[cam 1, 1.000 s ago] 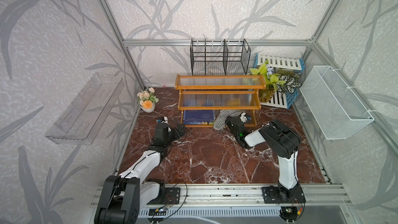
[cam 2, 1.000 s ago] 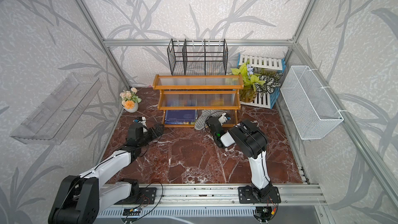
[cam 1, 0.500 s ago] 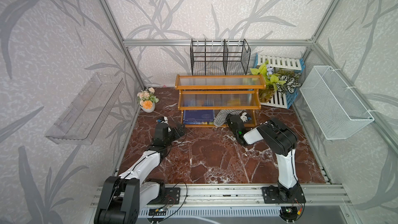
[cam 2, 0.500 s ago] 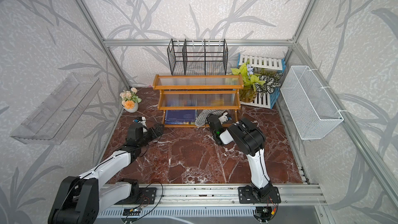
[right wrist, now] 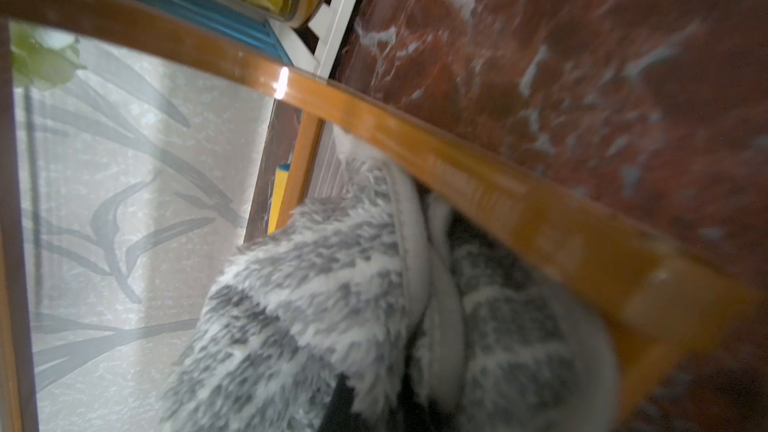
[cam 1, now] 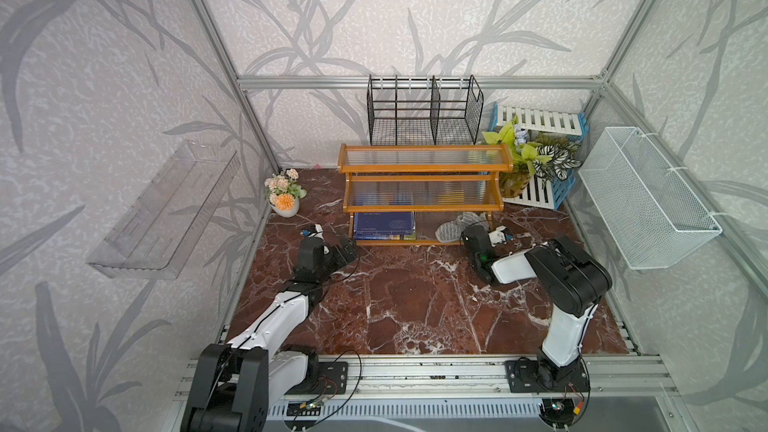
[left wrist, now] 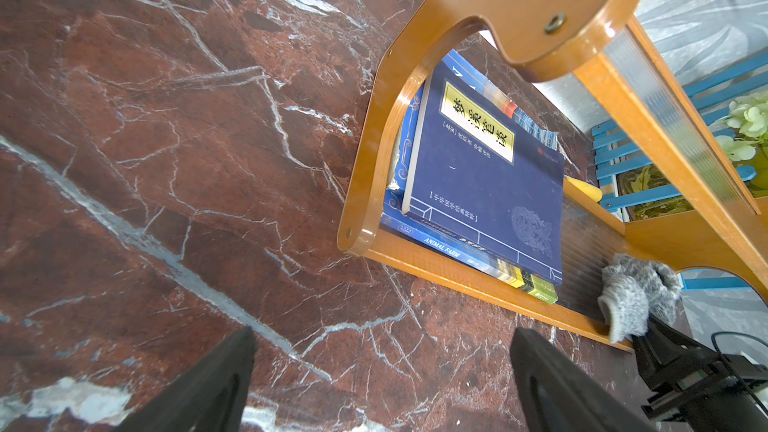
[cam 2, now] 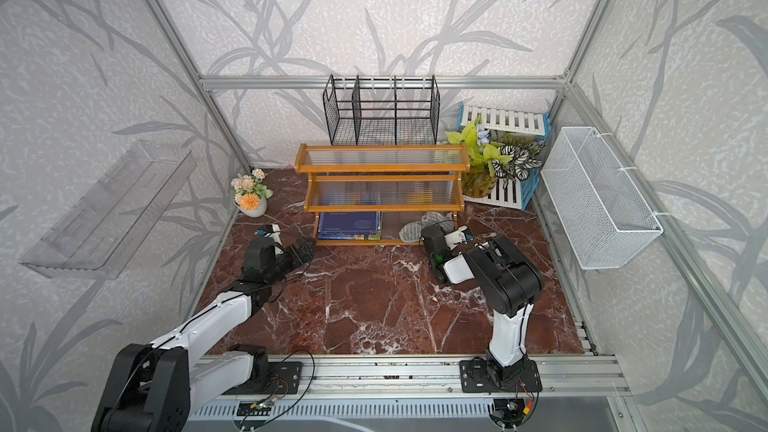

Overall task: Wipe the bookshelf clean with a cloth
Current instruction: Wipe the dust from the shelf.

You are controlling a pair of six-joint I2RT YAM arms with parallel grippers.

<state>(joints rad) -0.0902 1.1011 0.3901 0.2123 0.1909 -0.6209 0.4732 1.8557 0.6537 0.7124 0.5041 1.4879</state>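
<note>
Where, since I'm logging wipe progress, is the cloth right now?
In both top views the cloth sits at the right end of the bookshelf's bottom tier, right of the books, gripped by the right end effector.

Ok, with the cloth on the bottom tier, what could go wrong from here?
The cloth is bunched in the right jaws, so sweeping toward the books could shove them. The bookshelf is unheld; the left jaws stand open beside it, so a push might slide it.

Links: glossy white shells on the left arm (cam 1: 286, 317) and the right arm (cam 1: 567, 326)
Joints: bulky matte-black housings (cam 1: 569, 272)
Bases: flat black plates (cam 1: 544, 376)
Cables: thin black wires (cam 1: 359, 371) looping near the bases
Wrist: small green light (cam 1: 482, 256)
Fingers (left wrist: 199, 388): black, tapered, on the left gripper (left wrist: 382, 334)
</note>
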